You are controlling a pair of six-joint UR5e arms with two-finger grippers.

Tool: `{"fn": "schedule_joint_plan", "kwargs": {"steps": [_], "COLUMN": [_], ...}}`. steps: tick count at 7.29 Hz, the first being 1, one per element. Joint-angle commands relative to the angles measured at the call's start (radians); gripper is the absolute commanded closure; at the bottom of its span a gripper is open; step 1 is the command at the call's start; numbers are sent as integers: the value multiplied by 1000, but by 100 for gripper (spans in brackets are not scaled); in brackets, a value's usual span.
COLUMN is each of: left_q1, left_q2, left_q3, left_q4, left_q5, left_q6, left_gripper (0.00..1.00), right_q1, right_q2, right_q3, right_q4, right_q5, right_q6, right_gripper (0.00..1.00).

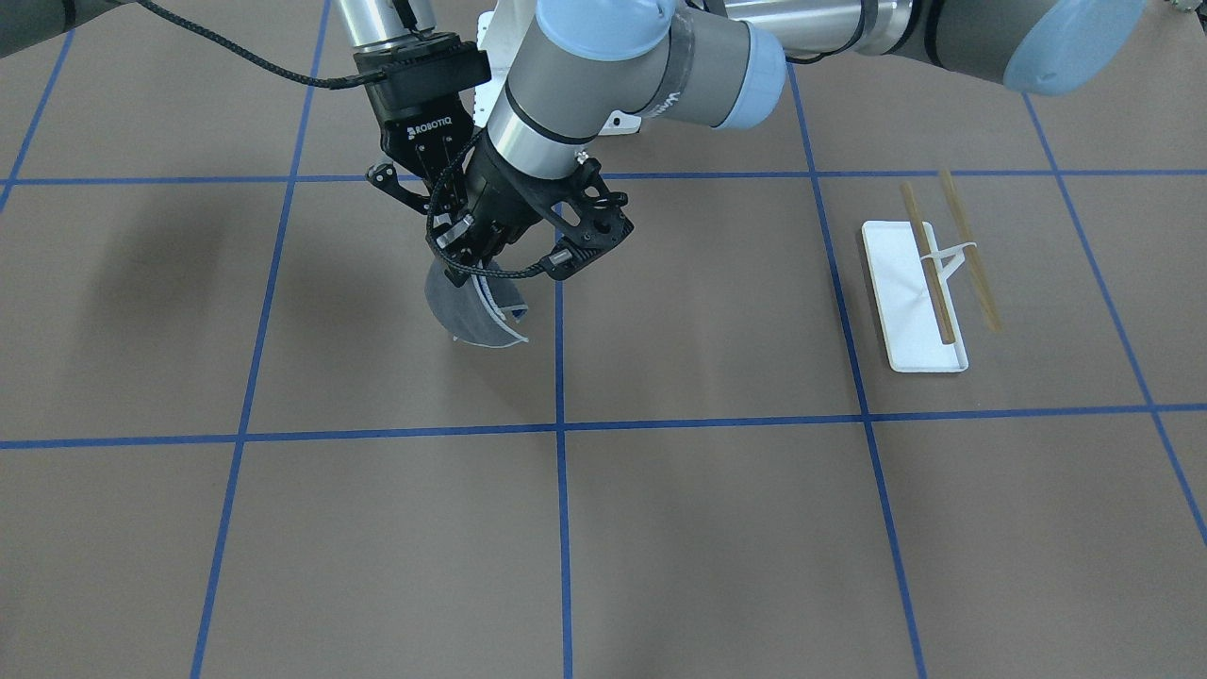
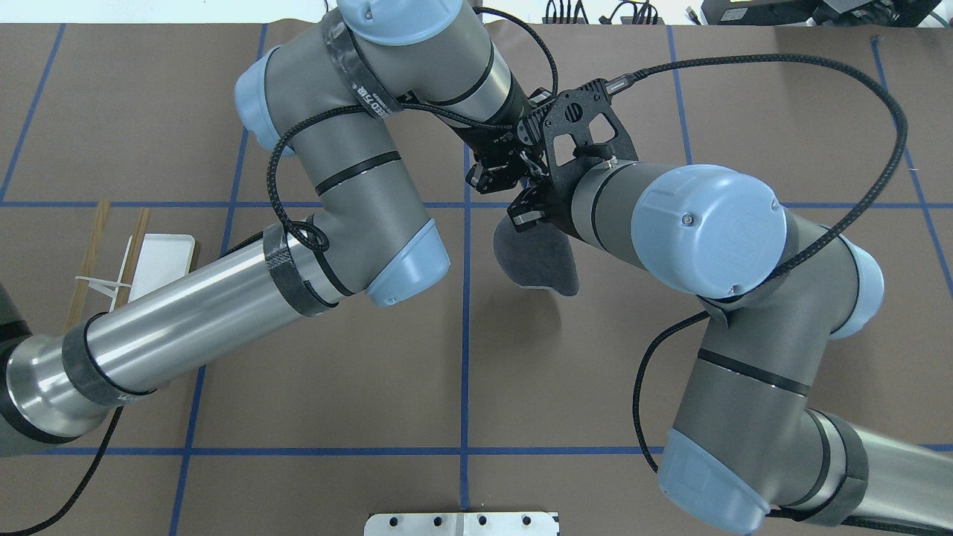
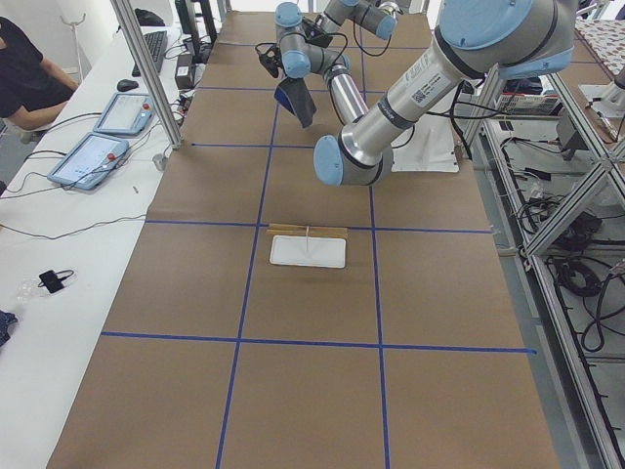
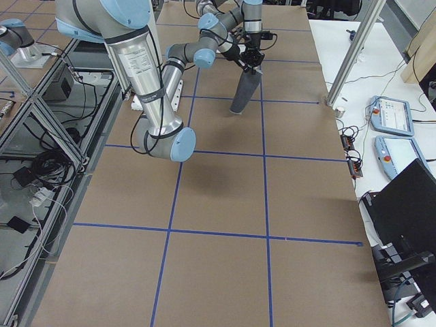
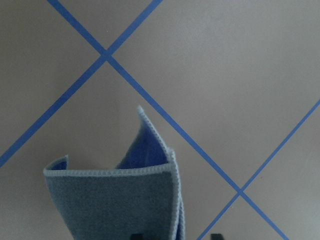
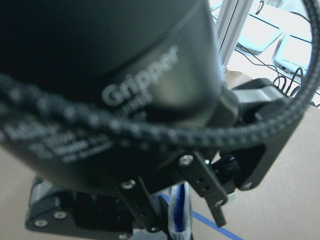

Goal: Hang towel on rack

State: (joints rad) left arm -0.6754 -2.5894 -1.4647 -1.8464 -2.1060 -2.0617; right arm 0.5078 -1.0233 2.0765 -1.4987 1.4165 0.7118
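Observation:
The towel [image 1: 467,306] hangs folded in mid-air near the table's middle, grey face out and blue inside [image 5: 115,200]. My right gripper [image 2: 521,214] is tilted and shut on its top edge. My left gripper [image 1: 467,262] meets it at the same spot. In the left wrist view its fingertips [image 5: 135,235] stand apart on either side of the towel's folded edge, so it is open. The rack [image 1: 913,311] stands far off on my left side, a white tray base with two tan rods [image 1: 929,269]. It also shows in the overhead view [image 2: 160,253], partly behind my left arm.
Blue tape lines [image 1: 560,377] grid the brown table. The two arms cross closely above the towel. A white mounting plate [image 2: 461,523] sits at the robot's edge. An operators' desk with tablets [image 3: 93,161], a metal post [image 3: 146,73] and a seated person [image 3: 24,68] lie beyond the far edge.

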Motion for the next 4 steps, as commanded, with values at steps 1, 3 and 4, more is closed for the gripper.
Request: {"fn": "schedule_joint_plan", "kwargs": {"steps": [1,3,4], "left_q1": [-1,0,0], "left_q2": [9,8,8], "left_q3": [0,0,0], "left_q4": [1,1,1], "left_q5": [0,0,1], "left_q6": [29,29,29], "left_gripper": [100,52,3], "right_q1": [2,3,3], "right_q2": [-7,-8,-8], "right_q3": [14,17,17], "right_q4": [0,-2,-2], "right_q5": [4,4,4], "right_q6": [0,0,0], "right_gripper": [100,100,100]}}
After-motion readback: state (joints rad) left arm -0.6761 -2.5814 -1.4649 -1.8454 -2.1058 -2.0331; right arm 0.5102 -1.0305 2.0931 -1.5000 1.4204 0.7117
